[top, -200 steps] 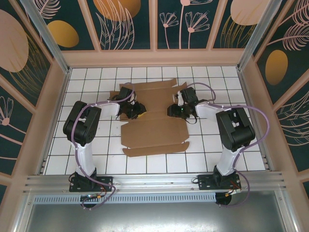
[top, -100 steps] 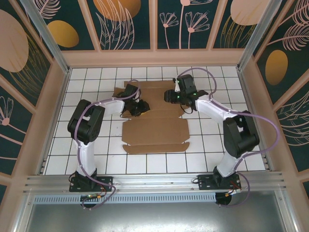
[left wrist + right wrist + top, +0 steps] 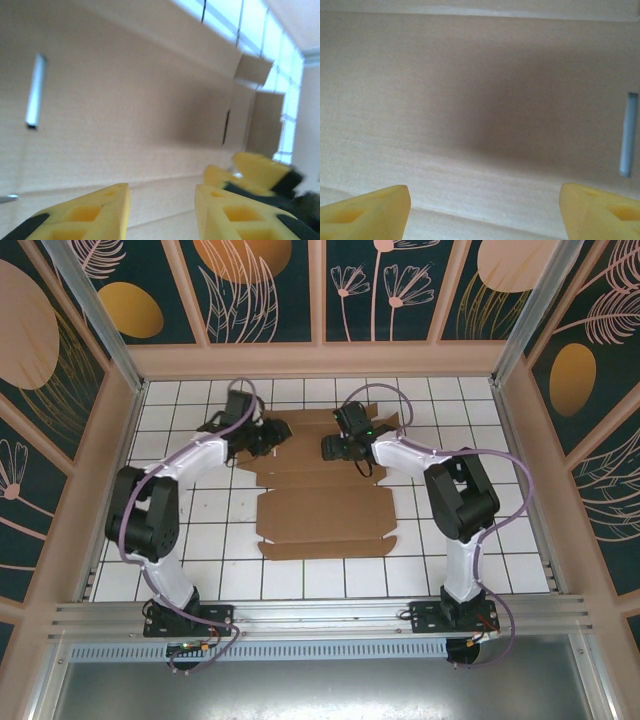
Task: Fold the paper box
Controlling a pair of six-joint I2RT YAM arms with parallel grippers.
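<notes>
Here's the paper box (image 3: 325, 515), a flat brown cardboard sheet spread across the middle of the white-tiled desk (image 3: 200, 540), its long run going from 12 o'clock down to 6 o'clock, the near flap lying flat at the 6 o'clock end. Both arms are stretched out to the far end of it. The left tool (image 3: 272, 435) sits over the sheet's 11 o'clock corner and points toward 3 o'clock; the right tool (image 3: 328, 448) hangs over the far panel close to 12 o'clock and points back toward 9 o'clock, so the two face each other, near but apart. From the left wrist, the yellow fingers (image 3: 80, 215) stand apart with nothing pinched between them: that tool is released, with bare cardboard and a crease line beyond the gap. A narrow slot (image 3: 35, 90) shows at 9 o'clock in that view, and at 4 o'clock the other arm's yellow fingertips (image 3: 255, 167) are in sight, low against the board. From the right wrist, the fingers (image 3: 370, 210) sit far out at the two bottom corners, spread wide, released as well, with plain brown board (image 3: 470, 100) ahead and another slot (image 3: 630, 135) at 3 o'clock. Whether the far panel is lifted off the desk or lies flat, I cannot tell.
</notes>
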